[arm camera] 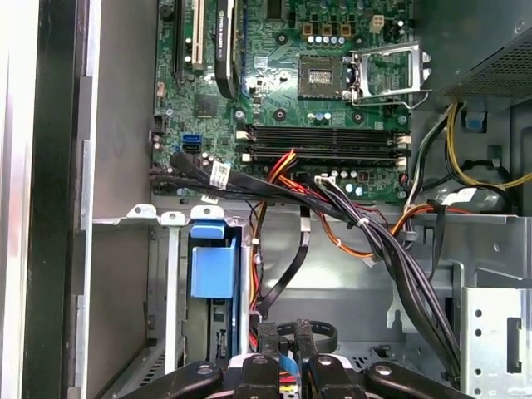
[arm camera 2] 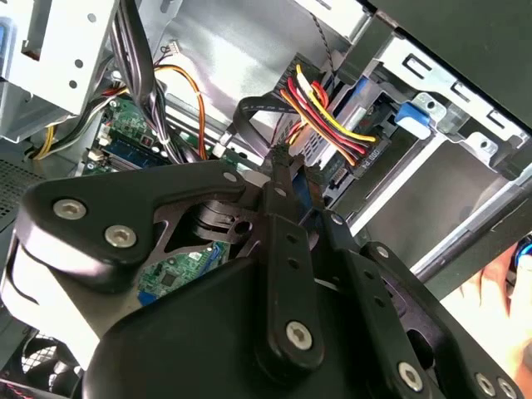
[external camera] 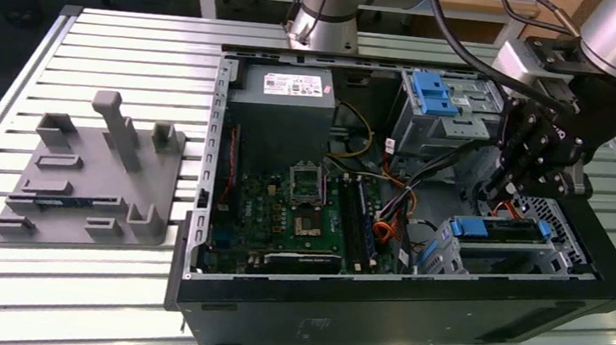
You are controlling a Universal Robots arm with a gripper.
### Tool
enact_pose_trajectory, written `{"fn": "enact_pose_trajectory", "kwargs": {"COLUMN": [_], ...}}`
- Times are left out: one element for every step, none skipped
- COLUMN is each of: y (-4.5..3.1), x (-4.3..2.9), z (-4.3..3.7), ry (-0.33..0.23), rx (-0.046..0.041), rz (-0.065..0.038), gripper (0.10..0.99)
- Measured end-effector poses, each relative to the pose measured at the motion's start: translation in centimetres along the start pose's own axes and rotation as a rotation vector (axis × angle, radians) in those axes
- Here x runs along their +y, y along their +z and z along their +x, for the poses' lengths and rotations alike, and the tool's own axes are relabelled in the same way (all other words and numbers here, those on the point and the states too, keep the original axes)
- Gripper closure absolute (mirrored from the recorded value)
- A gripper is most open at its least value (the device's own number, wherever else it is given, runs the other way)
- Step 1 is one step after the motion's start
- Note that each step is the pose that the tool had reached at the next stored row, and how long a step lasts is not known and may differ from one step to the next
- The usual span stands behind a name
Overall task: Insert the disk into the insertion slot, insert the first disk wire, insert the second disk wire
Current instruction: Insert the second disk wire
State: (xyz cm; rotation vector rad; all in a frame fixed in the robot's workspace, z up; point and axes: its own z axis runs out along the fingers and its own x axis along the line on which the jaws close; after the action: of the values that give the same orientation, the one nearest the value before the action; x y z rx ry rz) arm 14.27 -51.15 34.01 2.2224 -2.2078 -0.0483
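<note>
Black linkages of the tool point(arm camera 2: 293, 170) crowd the foreground in the second wrist view, its two slim fingers point(arm camera 2: 281, 179) drawn nearly together just beside a bundle of red, yellow and black wires point(arm camera 2: 320, 108); whether they pinch anything between them cannot be told. In the first wrist view the fingertips sit close side by side over a thin blue cable at the tool point(arm camera: 288, 332).

From the exterior view, the tool point(external camera: 501, 189) hangs inside the open computer case point(external camera: 385, 315), at the exterior view's right, just behind the insertion slot point(external camera: 555, 247). The disk point(external camera: 501, 231) already lies seated in that low perforated cage, its bright blue carrier edge facing the motherboard point(external camera: 304, 214). In the first wrist view the disk point(arm camera: 212, 266) shows its blue handle tab inside the silver walls of the insertion slot point(arm camera: 162, 220).

A taller grey cage with a blue latch point(external camera: 437, 96) stands further back in the case. On the slatted tabletop point(external camera: 82, 286), to the exterior view's left and well apart from the case, sits a grey parts fixture point(external camera: 93, 177). A person's hand point(arm camera 2: 490, 291) appears beside the case in the second wrist view.
</note>
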Motion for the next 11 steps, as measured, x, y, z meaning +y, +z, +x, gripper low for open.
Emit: {"fn": "enact_pose_trajectory", "kwargs": {"y": [-0.01,-0.01,0.00,0.00,-0.01,-0.01,-0.02,-0.01,-0.01,-0.02,-0.02], "x": [0.00,0.00,-0.01,-0.01,-0.01,-0.02,-0.06,-0.10,-0.15,-0.19,-0.22], "z": [0.01,0.00,0.00,0.00,0.00,0.00,0.03,0.08,0.16,0.29,0.44], "ry": [0.000,0.000,0.000,0.000,0.000,0.000,0.000,0.000,0.000,0.000,0.000], "rx": [0.0001,0.0001,0.0000,0.0001,0.0001,0.0002,0.0003,-0.0001,-0.0003,-0.0005,-0.0009], "rz": [0.000,0.000,0.000,0.000,0.000,0.000,-0.001,-0.002,-0.003,-0.004,-0.004], "gripper": [0.890,0.890,0.890,0.890,0.890,0.890,0.890,0.890,0.890,0.890,0.890]}}
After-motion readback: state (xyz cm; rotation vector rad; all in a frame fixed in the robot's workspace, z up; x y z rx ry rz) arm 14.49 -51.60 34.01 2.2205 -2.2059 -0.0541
